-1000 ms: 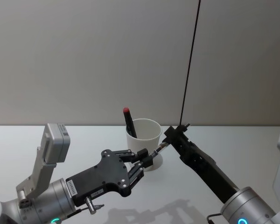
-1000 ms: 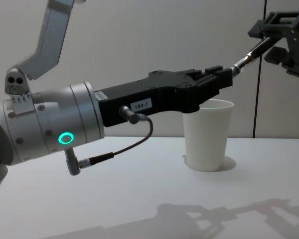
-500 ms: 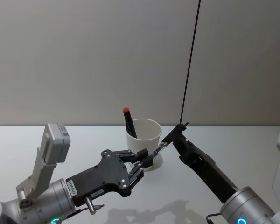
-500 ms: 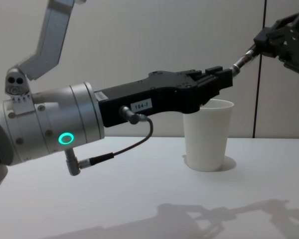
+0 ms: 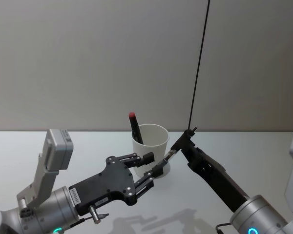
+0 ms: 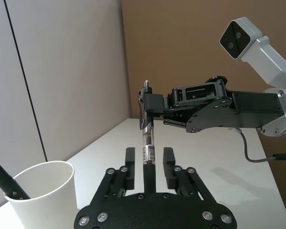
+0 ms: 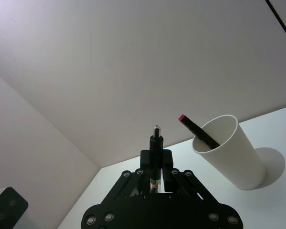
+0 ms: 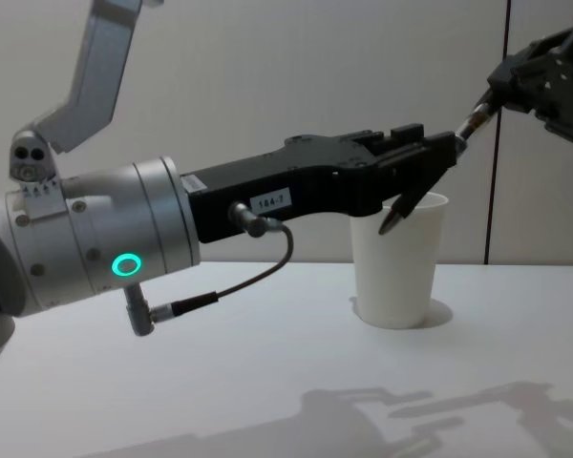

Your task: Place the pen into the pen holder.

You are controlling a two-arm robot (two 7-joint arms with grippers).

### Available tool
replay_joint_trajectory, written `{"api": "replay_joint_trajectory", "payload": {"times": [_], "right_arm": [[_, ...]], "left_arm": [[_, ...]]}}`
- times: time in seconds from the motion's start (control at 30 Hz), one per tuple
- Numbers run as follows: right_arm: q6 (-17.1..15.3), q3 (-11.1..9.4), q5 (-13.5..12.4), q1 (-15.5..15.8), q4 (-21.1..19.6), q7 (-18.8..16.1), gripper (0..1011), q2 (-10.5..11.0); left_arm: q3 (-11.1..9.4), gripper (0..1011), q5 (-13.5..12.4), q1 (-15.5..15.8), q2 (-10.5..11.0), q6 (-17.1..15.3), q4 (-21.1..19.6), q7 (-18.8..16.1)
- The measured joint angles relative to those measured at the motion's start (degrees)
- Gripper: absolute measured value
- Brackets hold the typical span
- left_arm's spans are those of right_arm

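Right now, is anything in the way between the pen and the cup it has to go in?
Yes. The open left gripper sits between the pen, held by the right gripper, and the pen holder. Its fingers flank the pen. A red-capped marker already leans inside, leaving room.

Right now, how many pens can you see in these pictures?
2. One red-capped pen stands inside the white cup. The other pen is held by the right gripper, between the left gripper's open fingers.

Robot test lab, bare white table (image 5: 244,141), plain grey wall panels (image 5: 88,58)
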State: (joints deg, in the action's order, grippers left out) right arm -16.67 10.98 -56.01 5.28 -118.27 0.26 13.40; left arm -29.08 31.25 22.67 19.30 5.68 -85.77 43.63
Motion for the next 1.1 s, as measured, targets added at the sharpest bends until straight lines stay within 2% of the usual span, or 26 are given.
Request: {"api": "replay_joint_trajectory", "payload": {"times": [0.2, 0.23, 0.3, 0.37, 0.47, 0.5, 0.57, 0.6, 0.73, 0.93, 1.1], "right_arm": [[0.0, 0.0, 0.0, 0.0, 0.0, 0.0, 148, 0.0], [0.0, 0.0, 0.0, 0.0, 0.0, 0.0, 148, 0.0], [0.0, 0.0, 0.0, 0.0, 0.0, 0.0, 148, 0.0], [0.0, 0.0, 0.0, 0.0, 0.0, 0.0, 148, 0.0], [0.0, 0.0, 0.0, 0.0, 0.0, 0.0, 148, 0.0], [0.0, 0.0, 0.0, 0.0, 0.0, 0.0, 147, 0.0], [0.0, 0.0, 0.0, 0.0, 0.0, 0.0, 148, 0.0], [0.0, 0.0, 0.0, 0.0, 0.0, 0.0, 148, 0.0], [0.0, 0.0, 0.0, -0.1, 0.0, 0.0, 148, 0.0], [0.7, -0.4, 0.5, -0.9, 1.0, -0.1, 148, 0.3], [2.4, -0.9, 2.1, -2.8, 3.4, -0.3, 148, 0.8]], "left_arm": [[0.0, 496, 0.0, 0.0, 0.0, 0.0, 0.0, 0.0], [0.0, 556, 0.0, 0.0, 0.0, 0.0, 0.0, 0.0], [0.0, 592, 0.0, 0.0, 0.0, 0.0, 0.0, 0.0], [0.0, 697, 0.0, 0.0, 0.0, 0.0, 0.0, 0.0], [0.0, 758, 0.0, 0.0, 0.0, 0.0, 0.0, 0.0], [0.0, 816, 0.0, 0.0, 0.0, 0.0, 0.0, 0.0], [0.0, 844, 0.0, 0.0, 0.0, 0.0, 0.0, 0.0], [0.0, 905, 0.0, 0.0, 0.0, 0.0, 0.0, 0.0], [0.0, 996, 0.0, 0.0, 0.0, 0.0, 0.0, 0.0], [0.0, 1003, 0.0, 0.0, 0.0, 0.0, 0.0, 0.0], [0.0, 1003, 0.0, 0.0, 0.0, 0.0, 0.0, 0.0]]}}
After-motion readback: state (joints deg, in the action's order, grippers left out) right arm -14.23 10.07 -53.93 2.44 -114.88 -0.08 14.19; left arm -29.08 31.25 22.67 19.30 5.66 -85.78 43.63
